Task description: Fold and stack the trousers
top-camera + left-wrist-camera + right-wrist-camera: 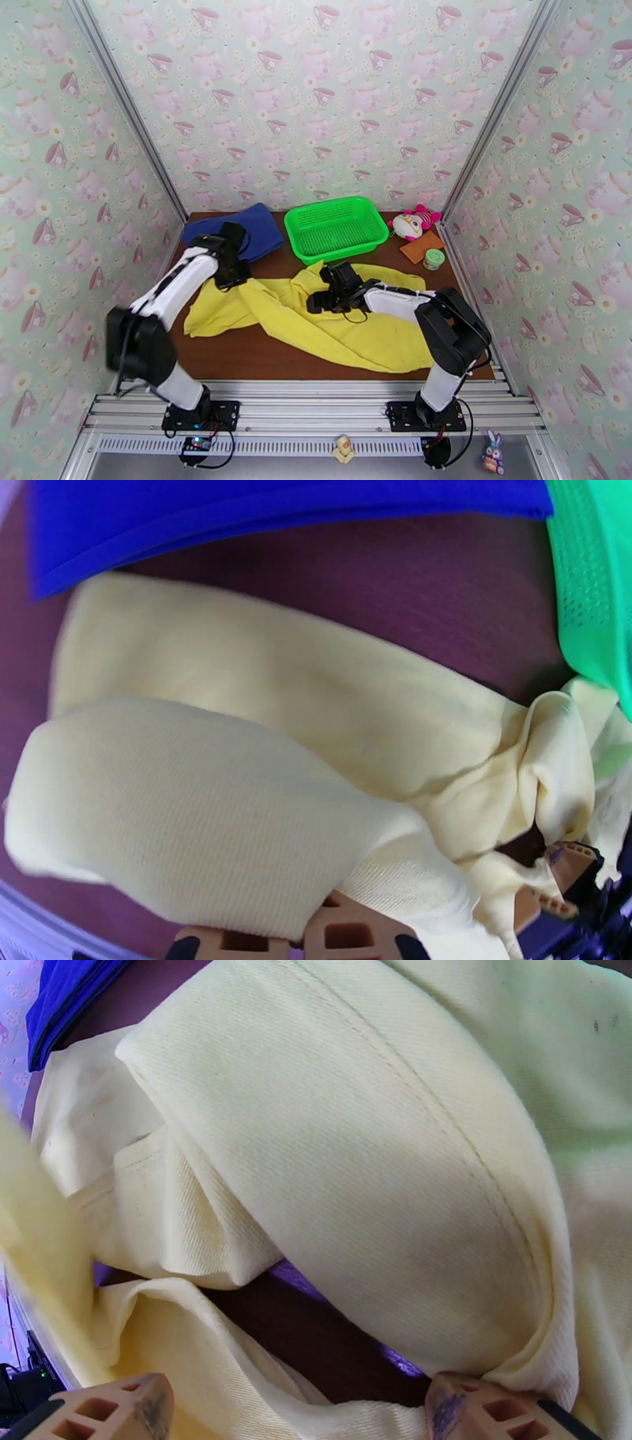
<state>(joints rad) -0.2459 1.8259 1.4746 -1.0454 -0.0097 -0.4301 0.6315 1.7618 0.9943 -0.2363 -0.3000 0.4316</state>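
Note:
The yellow trousers [316, 320] lie crumpled across the middle of the brown table, one leg running left and the other toward the front right. My left gripper [231, 278] is at their upper left edge. In the left wrist view its tan fingers [347, 934] sit close together, pinching a raised fold of the trousers [205, 819]. My right gripper [316, 301] rests low over the middle of the cloth. Its fingers [482, 1410] stand wide apart, one touching a thick seamed fold of the trousers [379, 1157], with bare table between them.
A green basket [336, 227] stands at the back centre, with a folded dark blue cloth [237, 225] to its left. At the back right are a plush toy [415, 223], a brown square [416, 249] and a small green-lidded jar [433, 258]. Patterned walls close three sides.

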